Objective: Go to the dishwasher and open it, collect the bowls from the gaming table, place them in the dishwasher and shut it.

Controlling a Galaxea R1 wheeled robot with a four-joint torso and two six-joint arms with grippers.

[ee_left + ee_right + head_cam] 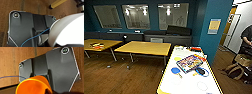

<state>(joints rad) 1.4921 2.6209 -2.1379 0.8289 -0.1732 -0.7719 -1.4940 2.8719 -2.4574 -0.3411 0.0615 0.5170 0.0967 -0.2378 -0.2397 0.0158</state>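
- Standing here, I see the long white gaming table (189,83) right in front of the robot, by the blue wall.
- On it lie a bright game box (191,63), a round blue thing with a short handle (175,70), a dark blue ring (202,71) and a yellow patch (177,58). They are too blurry for me to say which are the bowls.
- Two yellow tables (145,47) stand farther back, the nearer one close beside the white one.
- A person (247,37) stands at the right edge of the room, near some bags (236,70) on the floor.
- By the left wrist sits a big white round shape (68,31), and by the right wrist an orange round thing (33,85). I cannot tell if either gripper is spread or pressed together, or whether it holds anything.
- I think the step now is collecting the bowls. The dishwasher is nowhere I can see.
- Next the robot needs to get close to the table, pick out a real bowl, and reach down softly.
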